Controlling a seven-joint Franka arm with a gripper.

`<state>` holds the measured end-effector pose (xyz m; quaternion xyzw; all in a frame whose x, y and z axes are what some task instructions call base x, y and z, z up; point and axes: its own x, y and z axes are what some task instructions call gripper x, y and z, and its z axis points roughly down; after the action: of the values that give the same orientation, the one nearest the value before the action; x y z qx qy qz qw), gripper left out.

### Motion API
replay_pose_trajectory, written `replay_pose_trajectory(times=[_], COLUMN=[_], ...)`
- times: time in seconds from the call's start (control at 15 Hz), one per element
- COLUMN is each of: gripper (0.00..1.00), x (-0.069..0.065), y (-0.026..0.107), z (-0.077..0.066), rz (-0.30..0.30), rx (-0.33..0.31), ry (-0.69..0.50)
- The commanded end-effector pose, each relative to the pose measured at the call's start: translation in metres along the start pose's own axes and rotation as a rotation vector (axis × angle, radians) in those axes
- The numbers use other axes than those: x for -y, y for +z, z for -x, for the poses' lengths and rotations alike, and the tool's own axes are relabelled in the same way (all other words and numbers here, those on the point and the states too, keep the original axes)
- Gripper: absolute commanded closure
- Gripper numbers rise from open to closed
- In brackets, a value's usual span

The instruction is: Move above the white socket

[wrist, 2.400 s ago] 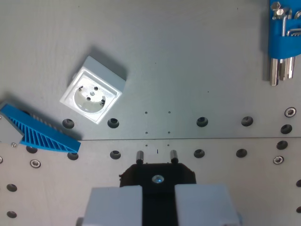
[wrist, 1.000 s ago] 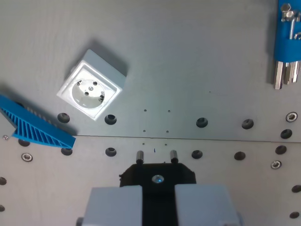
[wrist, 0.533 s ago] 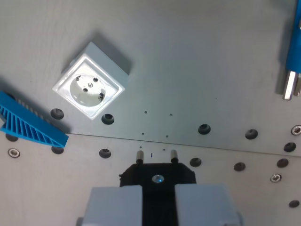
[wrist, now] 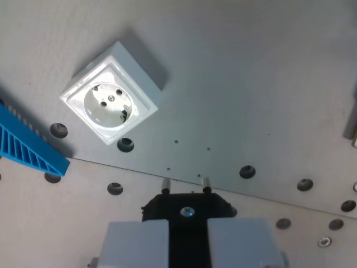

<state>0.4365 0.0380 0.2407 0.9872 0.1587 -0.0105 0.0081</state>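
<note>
White socket point(wrist: 110, 100) upper left, tilted

Grey perforated worktop point(wrist: 240, 84), seam running across near bottom edge, round holes in rows along seam. Blue ribbed wedge piece point(wrist: 25, 146) at left edge. Metallic object point(wrist: 351, 129) cut off at right edge, unidentifiable.
</note>
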Motion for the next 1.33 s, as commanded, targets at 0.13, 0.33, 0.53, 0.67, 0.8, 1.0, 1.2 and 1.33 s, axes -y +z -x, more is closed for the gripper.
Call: replay_pose_trajectory(times=[0.13,0.33,0.53,0.67,0.8,1.0,1.2,1.33], gripper=[1.0,1.0,1.0,1.0,1.0,1.0,1.0,1.0], x=[0.007,0.015,0.022,0.027,0.032,0.038,0.044,0.047], y=[0.021,0.036,0.051,0.061,0.072,0.087,0.099,0.106], z=[0.003,0.005,0.007,0.009,0.01,0.012,0.013,0.014], rz=[0.006,0.01,0.012,0.014,0.017,0.025,0.034,0.04], rx=[-0.094,-0.097,-0.1,-0.104,-0.102,-0.105,-0.102,-0.102], ry=[-0.262,-0.322,-0.376,-0.407,-0.437,-0.476,-0.509,-0.523])
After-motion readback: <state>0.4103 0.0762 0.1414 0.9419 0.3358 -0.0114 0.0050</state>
